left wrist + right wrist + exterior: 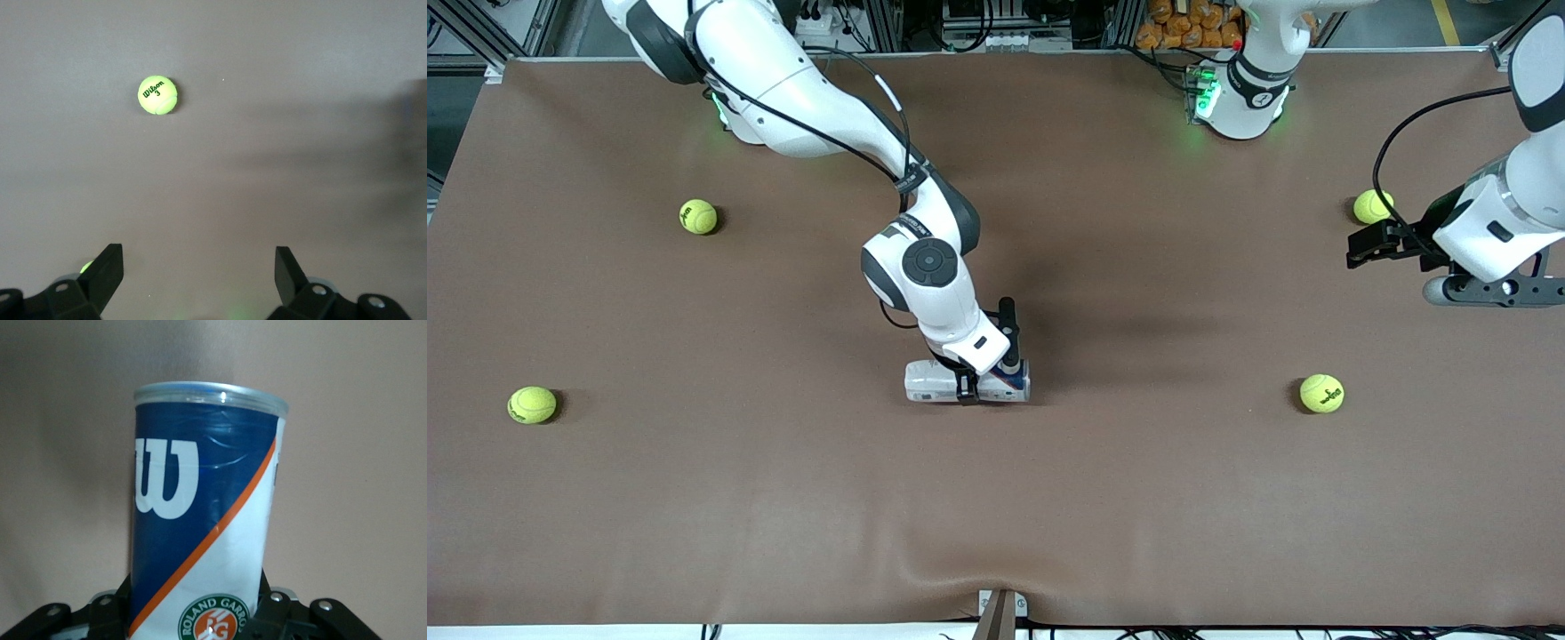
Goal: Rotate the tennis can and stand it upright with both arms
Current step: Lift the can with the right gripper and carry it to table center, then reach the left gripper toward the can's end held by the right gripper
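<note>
The tennis can (930, 382) lies on its side on the brown table near the middle. It has a clear body and a navy, orange and white label. My right gripper (978, 382) is down on the can, its fingers opening at the can's sides. In the right wrist view the can (200, 487) stands out from between the gripper's (195, 605) fingers, with the white "W" and silvery rim showing. My left gripper (1371, 245) is open and empty. It waits in the air over the left arm's end of the table, and it also shows in the left wrist view (199, 268).
Several yellow tennis balls lie on the table. Two (698, 216), (532, 404) are toward the right arm's end. Two (1371, 206), (1321, 393) are toward the left arm's end, near the left gripper. Two balls show in the left wrist view.
</note>
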Action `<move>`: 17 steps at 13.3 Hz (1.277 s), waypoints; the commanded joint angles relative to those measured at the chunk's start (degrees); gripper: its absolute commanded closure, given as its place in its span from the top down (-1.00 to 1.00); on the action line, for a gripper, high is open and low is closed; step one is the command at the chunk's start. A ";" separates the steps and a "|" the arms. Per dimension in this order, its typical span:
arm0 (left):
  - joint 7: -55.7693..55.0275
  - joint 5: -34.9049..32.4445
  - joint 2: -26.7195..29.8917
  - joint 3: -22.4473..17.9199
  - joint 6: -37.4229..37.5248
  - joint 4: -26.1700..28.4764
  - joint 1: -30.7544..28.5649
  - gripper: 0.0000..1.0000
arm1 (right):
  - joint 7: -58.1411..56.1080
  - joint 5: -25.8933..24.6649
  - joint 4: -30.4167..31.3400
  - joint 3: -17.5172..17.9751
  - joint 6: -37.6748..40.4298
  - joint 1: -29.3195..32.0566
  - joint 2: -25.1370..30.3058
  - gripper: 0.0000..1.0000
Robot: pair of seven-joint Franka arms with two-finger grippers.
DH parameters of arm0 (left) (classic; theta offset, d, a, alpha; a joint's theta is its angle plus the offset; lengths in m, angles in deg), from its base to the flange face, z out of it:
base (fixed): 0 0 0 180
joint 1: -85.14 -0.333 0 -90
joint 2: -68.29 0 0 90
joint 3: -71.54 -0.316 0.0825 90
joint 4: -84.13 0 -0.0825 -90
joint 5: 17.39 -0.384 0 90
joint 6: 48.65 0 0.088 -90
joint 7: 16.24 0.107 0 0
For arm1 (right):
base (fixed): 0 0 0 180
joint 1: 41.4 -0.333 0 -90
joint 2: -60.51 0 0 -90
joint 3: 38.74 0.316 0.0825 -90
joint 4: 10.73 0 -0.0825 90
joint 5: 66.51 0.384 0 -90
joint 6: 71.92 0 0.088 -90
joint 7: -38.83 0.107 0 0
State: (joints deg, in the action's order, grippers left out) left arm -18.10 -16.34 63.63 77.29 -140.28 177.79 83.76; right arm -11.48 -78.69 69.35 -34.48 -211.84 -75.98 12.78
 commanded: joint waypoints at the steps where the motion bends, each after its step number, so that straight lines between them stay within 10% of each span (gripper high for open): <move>1: 0.80 0.89 -1.14 0.23 -0.83 -0.50 -0.29 1.00 | -1.81 -1.88 -1.68 0.48 -0.62 0.47 -1.31 0.52; 4: 0.80 0.89 -2.28 0.40 -0.83 -0.50 -0.03 1.00 | -1.72 -1.79 -1.50 0.48 -3.59 0.39 -2.19 1.00; 17: -2.00 26.88 -14.31 0.67 -6.71 -0.77 0.32 1.00 | -2.07 -1.88 -1.42 0.48 -3.78 0.65 -2.10 1.00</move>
State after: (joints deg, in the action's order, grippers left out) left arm -18.52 6.75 51.81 77.79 -145.28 177.78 83.90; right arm -12.22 -79.25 69.30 -34.50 -214.60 -75.98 11.68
